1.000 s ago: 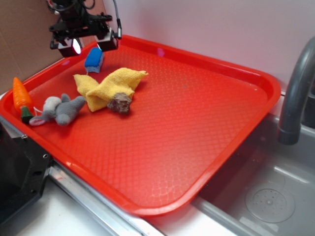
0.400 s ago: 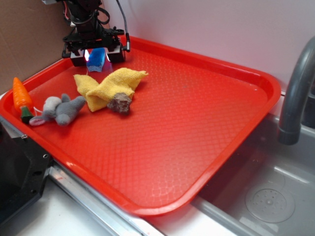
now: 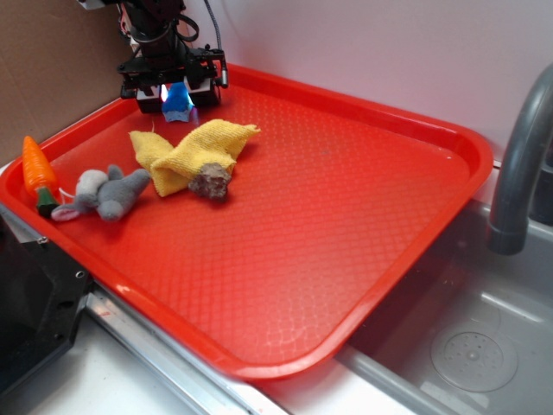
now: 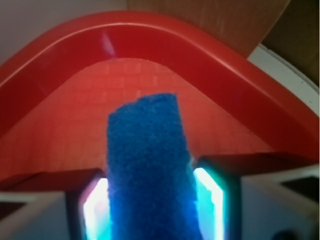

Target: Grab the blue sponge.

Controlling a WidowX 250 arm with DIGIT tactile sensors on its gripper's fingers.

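The blue sponge (image 3: 178,105) sits at the far left corner of the red tray (image 3: 328,225), just behind the yellow cloth. My gripper (image 3: 176,93) stands over it with a finger on each side. In the wrist view the sponge (image 4: 147,165) fills the gap between the two lit pads (image 4: 207,197), and both pads press against its sides. The gripper (image 4: 152,212) is shut on the sponge, low over the tray floor near the curved rim (image 4: 150,35).
A yellow terry cloth (image 3: 194,149), a small brown lump (image 3: 210,181), a grey plush mouse (image 3: 108,192) and a toy carrot (image 3: 37,171) lie on the tray's left side. A grey faucet (image 3: 518,164) and a sink (image 3: 471,350) are at the right. A brown wall (image 3: 52,69) stands behind the left corner.
The gripper moved right and down from beside the sponge to over it. Its fingers then closed in on the sponge's sides.
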